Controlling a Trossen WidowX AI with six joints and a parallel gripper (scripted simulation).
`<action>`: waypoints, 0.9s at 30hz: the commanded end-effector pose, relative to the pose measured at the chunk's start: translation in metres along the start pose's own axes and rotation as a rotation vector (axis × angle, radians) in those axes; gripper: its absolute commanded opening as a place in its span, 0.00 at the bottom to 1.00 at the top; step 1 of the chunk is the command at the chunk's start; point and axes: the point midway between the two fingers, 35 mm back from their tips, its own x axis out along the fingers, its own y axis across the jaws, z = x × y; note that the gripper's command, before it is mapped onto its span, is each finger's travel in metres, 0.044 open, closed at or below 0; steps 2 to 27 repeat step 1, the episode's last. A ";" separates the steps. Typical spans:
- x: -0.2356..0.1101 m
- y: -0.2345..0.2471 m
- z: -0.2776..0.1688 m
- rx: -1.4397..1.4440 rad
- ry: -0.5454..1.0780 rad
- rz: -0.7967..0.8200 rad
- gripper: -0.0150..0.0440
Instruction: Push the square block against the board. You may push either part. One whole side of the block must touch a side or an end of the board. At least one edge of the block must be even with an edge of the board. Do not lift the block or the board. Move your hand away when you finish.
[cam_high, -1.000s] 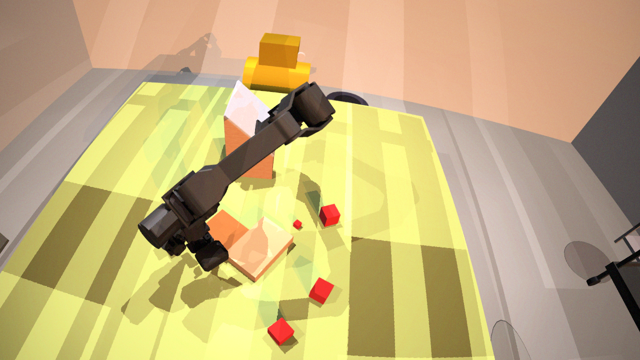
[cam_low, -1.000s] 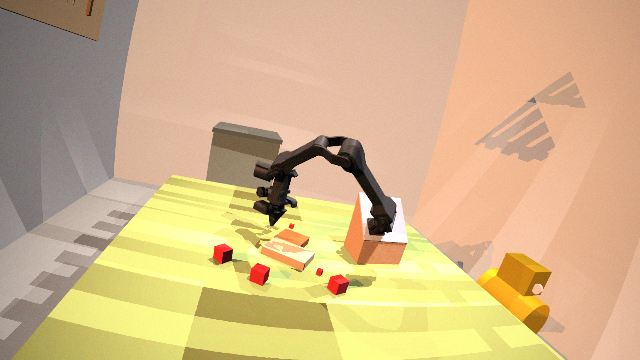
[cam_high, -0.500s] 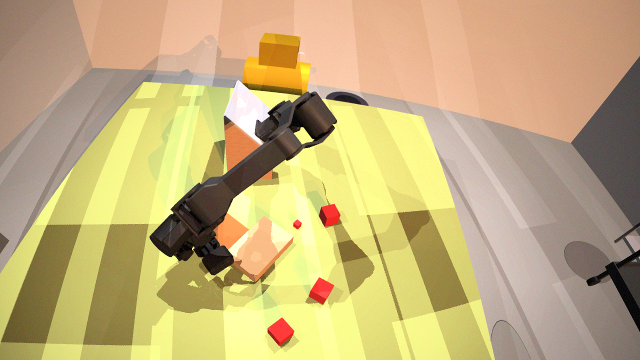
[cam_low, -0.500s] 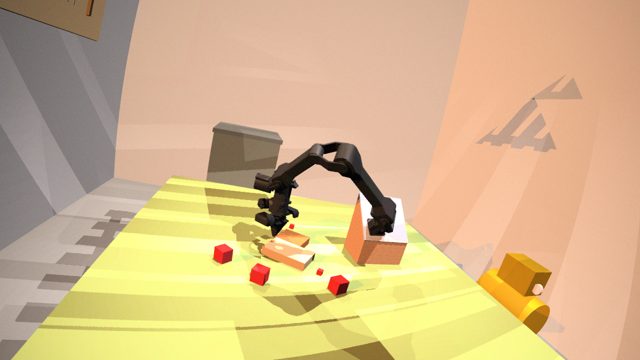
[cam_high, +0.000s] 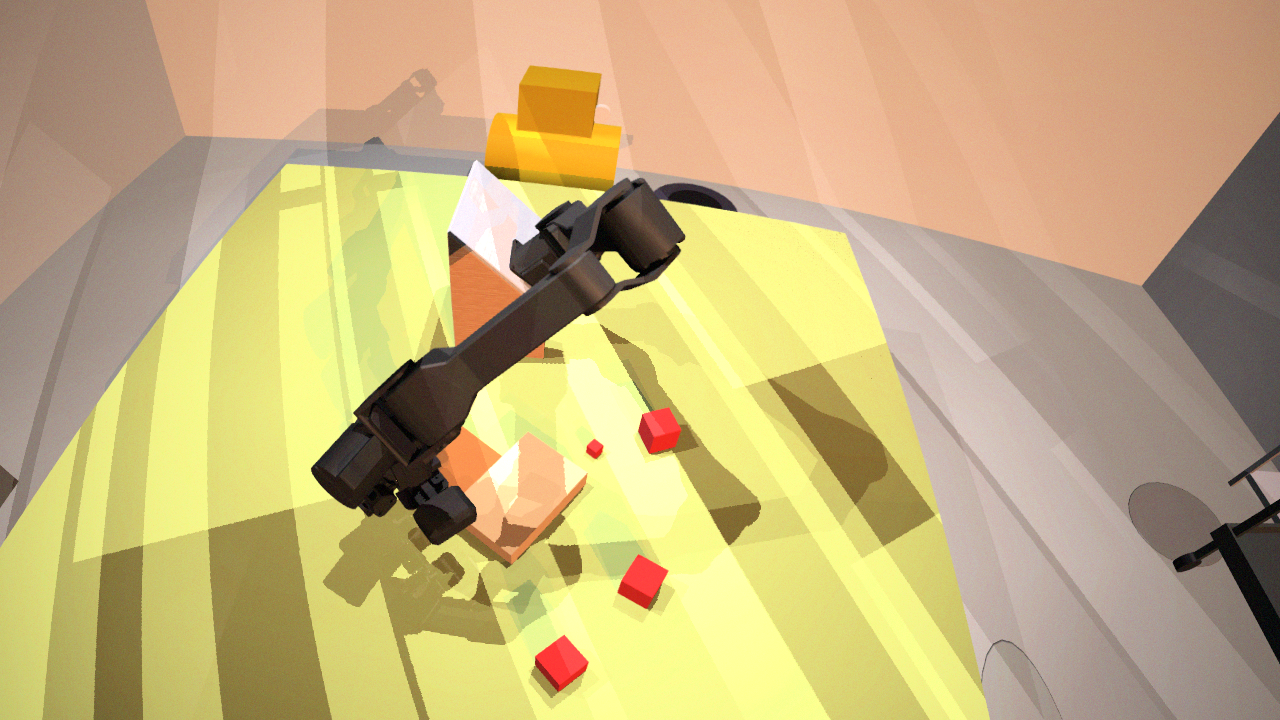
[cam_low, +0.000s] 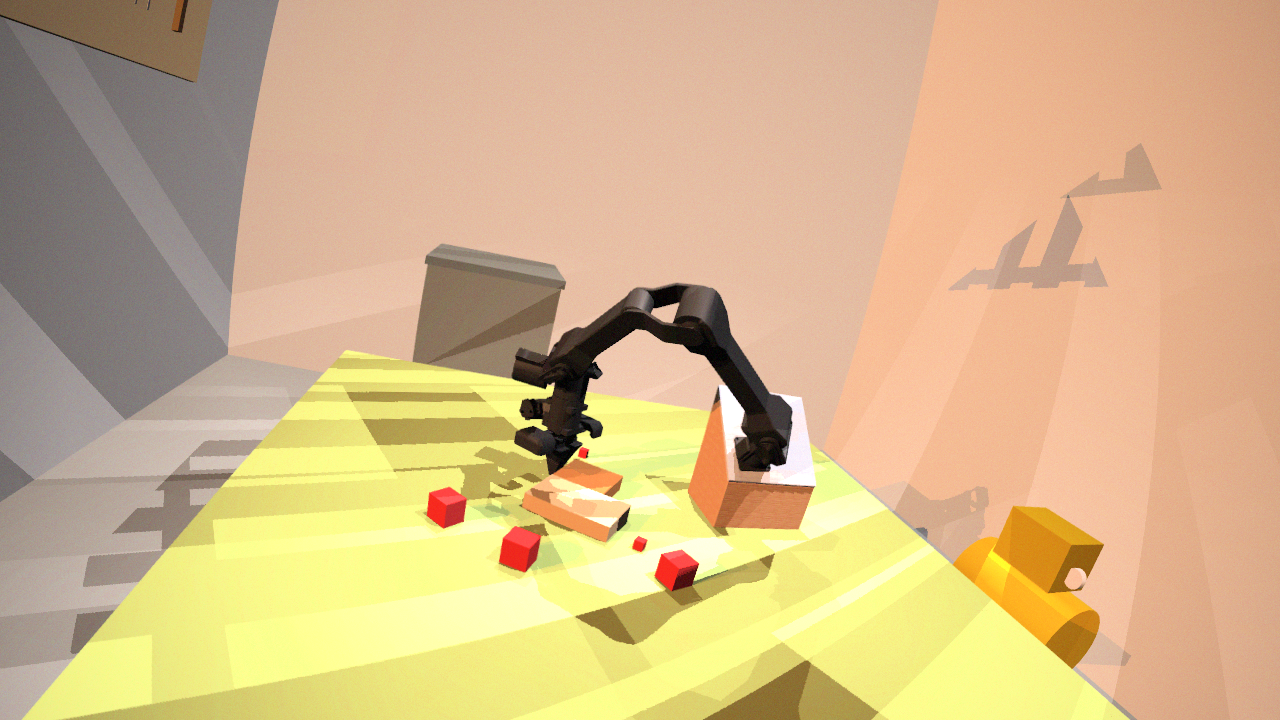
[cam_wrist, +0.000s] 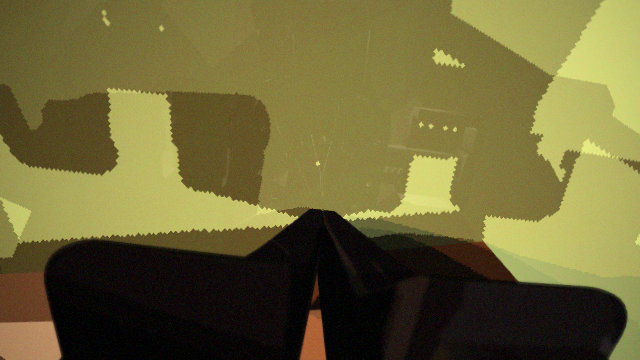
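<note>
I see a flat orange square block (cam_high: 460, 461) touching a paler board (cam_high: 528, 497) mid-table (cam_high: 223, 358). End effector (cam_low: 556, 461) fully closed, empty, low at the block.

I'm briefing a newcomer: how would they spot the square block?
Start at the tall orange pedestal bearing the arm. Follow the arm to its shut hand; the square block lies beneath it, darker orange and smaller than the pale board it touches.

Your shut gripper (cam_high: 447, 501) sits low against the square block (cam_high: 465, 461), which touches the board (cam_high: 528, 497). Red cubes (cam_high: 659, 429) (cam_high: 642, 580) (cam_high: 561, 662) crowd the right; table (cam_high: 223, 376) to the left is open.
</note>
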 end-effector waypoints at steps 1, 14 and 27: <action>0.000 0.001 0.004 0.005 0.001 0.003 0.25; 0.000 0.001 0.004 0.005 0.001 0.003 0.25; 0.000 0.001 0.004 0.005 0.001 0.003 0.25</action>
